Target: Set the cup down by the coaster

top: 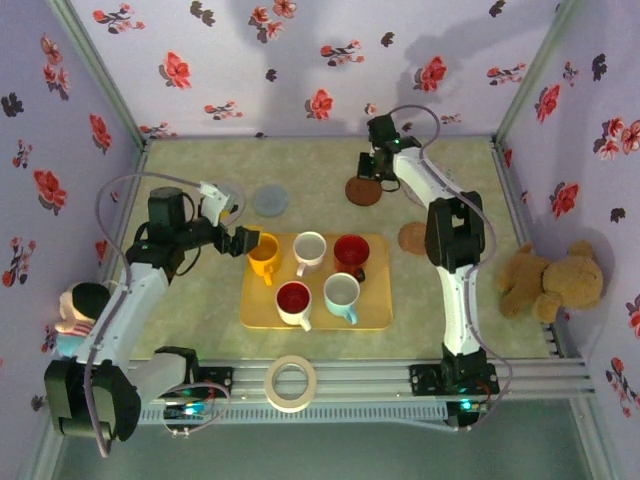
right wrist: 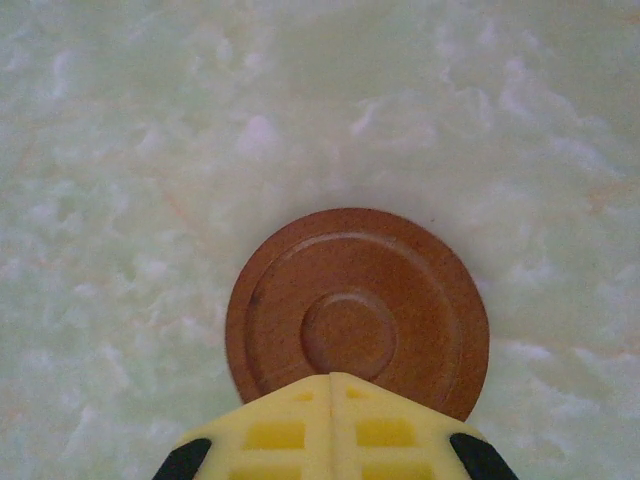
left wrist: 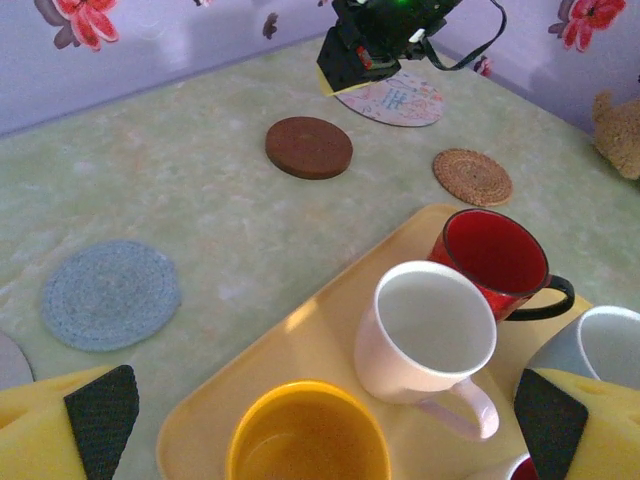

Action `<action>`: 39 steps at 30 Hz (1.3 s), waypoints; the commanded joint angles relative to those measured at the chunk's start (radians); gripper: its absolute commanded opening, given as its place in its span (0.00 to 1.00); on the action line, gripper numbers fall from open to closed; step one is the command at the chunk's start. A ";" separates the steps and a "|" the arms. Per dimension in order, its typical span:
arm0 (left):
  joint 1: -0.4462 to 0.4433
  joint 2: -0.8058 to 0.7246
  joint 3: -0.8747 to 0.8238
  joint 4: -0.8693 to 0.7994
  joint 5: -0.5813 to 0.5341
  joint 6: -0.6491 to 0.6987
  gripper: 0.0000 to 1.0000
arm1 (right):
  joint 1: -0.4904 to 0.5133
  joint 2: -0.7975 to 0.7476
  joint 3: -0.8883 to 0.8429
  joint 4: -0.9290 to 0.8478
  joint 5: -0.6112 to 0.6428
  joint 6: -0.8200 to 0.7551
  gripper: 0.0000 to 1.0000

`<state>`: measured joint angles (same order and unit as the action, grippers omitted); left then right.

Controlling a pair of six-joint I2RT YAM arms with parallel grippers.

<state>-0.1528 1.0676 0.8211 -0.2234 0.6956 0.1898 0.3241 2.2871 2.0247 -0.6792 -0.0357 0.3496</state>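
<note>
On the right gripper [right wrist: 331, 385]: clenched, yellow fingers [right wrist: 270, 435] pressed flat together, nothing between them. Hangs over the near rim of the brown coaster [right wrist: 357, 310]; not touching it. Brown coaster flat on the table [top: 310, 165], far side, well apart from the tray [top: 257, 305]. Just behind it in the left wrist view, a pale patterned disc [left wrist: 405, 102], partly hidden by that gripper.

On the left gripper [top: 246, 243]: released, spread wide, black pads [left wrist: 100, 420] at either edge of its wrist view. Hovers at the yellow cup [left wrist: 308, 440], low between the pads, no contact visible. Yellow cup upright at the far-left corner of the tray.

Sharing the tray, all upright: white cup [left wrist: 425, 330] just beside it, red cup [left wrist: 495, 255] with black handle to the right of that, pale grey cup [left wrist: 605, 345] at the right, red-lined white cup [top: 293, 300] in the near row.

Off the tray: grey coaster [left wrist: 110, 295] beyond the far-left corner, woven coaster [left wrist: 472, 177] just off the far-right corner.

Further out: tape roll [top: 291, 382] on the near rail, teddy bear [top: 548, 280] against the right wall, small plush toy [top: 78, 310] by the left arm. Floral walls all round.
</note>
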 commanded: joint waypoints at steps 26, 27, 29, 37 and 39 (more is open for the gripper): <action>-0.013 0.066 -0.050 0.114 -0.071 -0.061 1.00 | -0.013 0.273 0.239 -0.151 0.005 0.039 0.00; -0.013 0.069 -0.053 0.119 -0.073 -0.062 1.00 | -0.009 0.276 0.239 -0.156 -0.004 0.038 0.00; -0.013 0.071 -0.054 0.121 -0.077 -0.061 1.00 | 0.000 0.277 0.239 -0.165 -0.027 0.037 0.00; -0.013 0.053 -0.069 0.107 -0.087 -0.049 1.00 | 0.053 0.277 0.216 -0.180 -0.096 0.047 0.00; -0.013 0.046 -0.075 0.103 -0.093 -0.046 1.00 | 0.066 0.278 0.212 -0.180 -0.111 0.054 0.00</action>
<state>-0.1585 1.1328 0.7578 -0.1272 0.6167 0.1368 0.3614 2.5309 2.2486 -0.8131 -0.0940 0.3790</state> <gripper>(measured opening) 0.997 0.063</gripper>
